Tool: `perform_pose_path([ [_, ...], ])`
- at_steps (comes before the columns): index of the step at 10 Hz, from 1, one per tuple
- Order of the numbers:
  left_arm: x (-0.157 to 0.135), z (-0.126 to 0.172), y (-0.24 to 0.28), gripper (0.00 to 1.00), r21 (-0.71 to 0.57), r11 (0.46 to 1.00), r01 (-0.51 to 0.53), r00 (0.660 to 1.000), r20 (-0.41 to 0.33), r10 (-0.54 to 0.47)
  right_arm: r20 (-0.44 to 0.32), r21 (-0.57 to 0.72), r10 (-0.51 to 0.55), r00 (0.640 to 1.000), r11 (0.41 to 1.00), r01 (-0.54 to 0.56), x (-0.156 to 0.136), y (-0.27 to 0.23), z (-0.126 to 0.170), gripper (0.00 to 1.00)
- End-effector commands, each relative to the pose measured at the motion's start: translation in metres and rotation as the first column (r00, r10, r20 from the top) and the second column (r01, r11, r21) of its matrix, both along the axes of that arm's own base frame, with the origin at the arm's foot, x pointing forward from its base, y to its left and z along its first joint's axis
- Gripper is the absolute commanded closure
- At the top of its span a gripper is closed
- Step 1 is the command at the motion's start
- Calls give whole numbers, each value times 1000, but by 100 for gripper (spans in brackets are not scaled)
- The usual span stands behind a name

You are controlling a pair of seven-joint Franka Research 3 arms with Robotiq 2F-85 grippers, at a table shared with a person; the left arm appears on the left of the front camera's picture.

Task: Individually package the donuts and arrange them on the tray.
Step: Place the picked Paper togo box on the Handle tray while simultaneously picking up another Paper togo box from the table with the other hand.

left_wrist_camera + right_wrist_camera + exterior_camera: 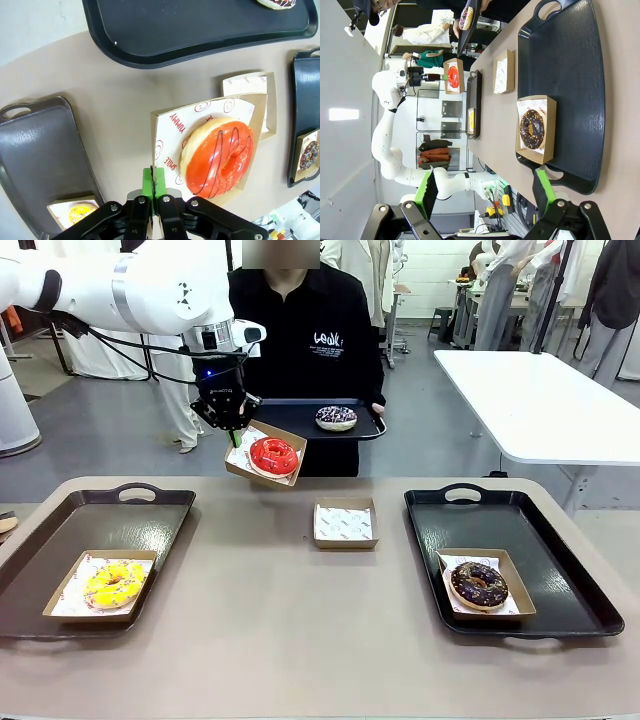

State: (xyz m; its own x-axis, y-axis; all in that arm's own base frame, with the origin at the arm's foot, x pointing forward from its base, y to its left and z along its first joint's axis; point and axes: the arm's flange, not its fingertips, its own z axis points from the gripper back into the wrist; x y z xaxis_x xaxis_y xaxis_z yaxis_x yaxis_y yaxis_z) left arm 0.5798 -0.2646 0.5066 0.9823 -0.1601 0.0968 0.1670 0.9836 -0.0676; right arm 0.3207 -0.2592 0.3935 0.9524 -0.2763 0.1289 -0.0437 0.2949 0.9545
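- We are seeing the left tool (236,435) hanging above the far part of the bench (260,640), left of the middle, with its fingers clamped on the rim of a raised box (262,478).
- That cardboard box is riding clear of the bench at a tilt, and the red donut (274,455) is lying in it on printed white paper.
- From the left wrist we are seeing the green pads (148,182) pressing together on the box edge, just beside the donut.
- A person (300,330) at the far side is holding a black serving tray (290,410) just beyond the raised box, and the sprinkled donut (336,418) is sitting on it.
- An empty box (345,523) is sitting on the middle of the bench between the two side trays.
- The left tray (110,525) is lying at the near left, and the yellow donut (114,583) is resting in its own yellow-donut box (90,618) on the tray's near part.
- The right tray (470,525) is lying at the near right, and the chocolate donut (478,584) is resting in a chocolate-donut box (522,590) on it.
- The right tool (485,195) is standing with its fingers wide apart and gripping nothing, and we are looking past it along the bench from beyond the right tray.
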Motion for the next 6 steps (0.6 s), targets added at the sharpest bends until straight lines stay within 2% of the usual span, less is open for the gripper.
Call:
perform_pose_path([
  [1,-2,0,3,100,-9,1000,4,1000,-1,-4,1,8,0,1000,1000,0,-1,2,-2,0],
  [6,-2,0,3,100,-9,1000,4,1000,-1,-4,1,8,0,1000,1000,0,-1,2,-2,0],
])
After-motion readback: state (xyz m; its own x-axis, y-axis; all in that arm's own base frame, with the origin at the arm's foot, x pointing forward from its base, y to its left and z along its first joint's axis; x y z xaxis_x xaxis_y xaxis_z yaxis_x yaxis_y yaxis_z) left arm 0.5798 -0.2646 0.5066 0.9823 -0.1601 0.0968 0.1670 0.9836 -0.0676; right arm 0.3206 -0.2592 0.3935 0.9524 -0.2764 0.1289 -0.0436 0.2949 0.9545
